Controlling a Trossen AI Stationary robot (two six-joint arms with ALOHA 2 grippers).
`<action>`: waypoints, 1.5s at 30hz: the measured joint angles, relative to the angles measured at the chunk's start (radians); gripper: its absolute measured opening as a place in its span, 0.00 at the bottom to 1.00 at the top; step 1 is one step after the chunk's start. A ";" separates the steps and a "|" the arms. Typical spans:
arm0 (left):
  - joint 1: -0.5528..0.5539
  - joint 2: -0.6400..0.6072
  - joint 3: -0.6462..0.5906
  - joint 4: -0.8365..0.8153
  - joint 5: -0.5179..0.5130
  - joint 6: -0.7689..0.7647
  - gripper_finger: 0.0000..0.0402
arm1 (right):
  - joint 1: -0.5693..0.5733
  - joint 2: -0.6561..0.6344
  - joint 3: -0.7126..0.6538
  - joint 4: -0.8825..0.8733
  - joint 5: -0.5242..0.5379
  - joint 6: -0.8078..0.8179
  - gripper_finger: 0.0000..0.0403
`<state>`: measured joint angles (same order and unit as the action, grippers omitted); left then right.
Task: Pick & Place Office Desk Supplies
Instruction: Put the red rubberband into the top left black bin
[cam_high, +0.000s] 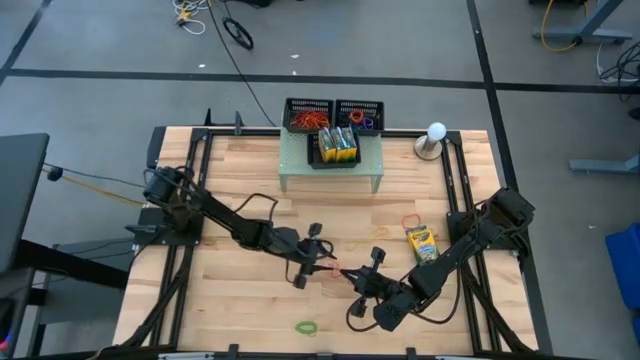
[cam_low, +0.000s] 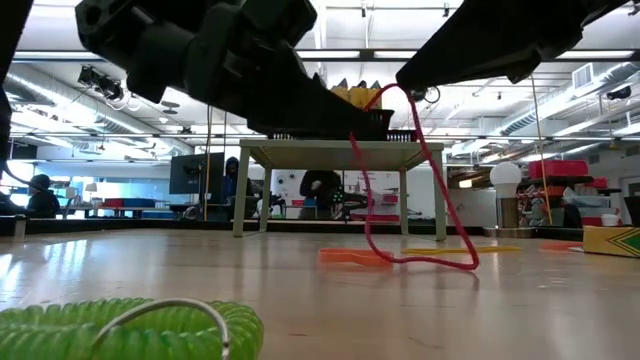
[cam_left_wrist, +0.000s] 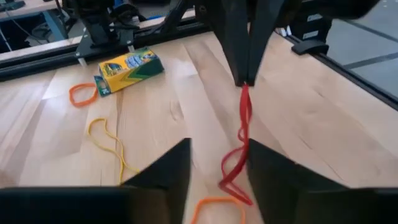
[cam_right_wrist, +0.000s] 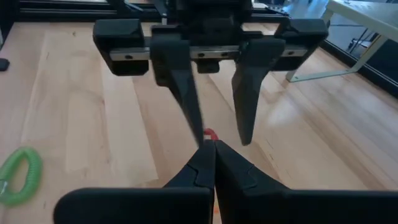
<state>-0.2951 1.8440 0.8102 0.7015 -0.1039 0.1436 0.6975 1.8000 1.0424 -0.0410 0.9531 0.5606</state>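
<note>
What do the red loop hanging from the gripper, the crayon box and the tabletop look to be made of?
Red loop: likely rubber, matte; it hangs limp and thin from the shut right gripper and curls on the table.
Crayon box: probably printed cardboard, slightly glossy; sharp folded edges, yellow-and-green print.
Tabletop: seemingly light wood planks with a smooth sealed finish; grain and seams show, and it reflects light in the low view.
</note>
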 joint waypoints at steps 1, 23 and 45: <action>0.000 0.000 0.004 -0.001 0.000 0.000 0.34 | 0.001 0.000 0.000 0.000 0.001 0.000 0.01; 0.045 -0.457 0.004 -0.392 -0.192 -0.021 0.02 | 0.096 -0.012 0.000 -0.015 0.087 0.032 0.28; 0.506 -0.933 0.214 -0.874 -0.085 0.025 0.02 | -0.111 0.145 -0.001 0.337 -0.202 -0.130 0.02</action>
<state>0.2105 0.9108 1.0244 -0.1726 -0.1886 0.1683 0.5866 1.9452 1.0413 0.2964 0.7508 0.4306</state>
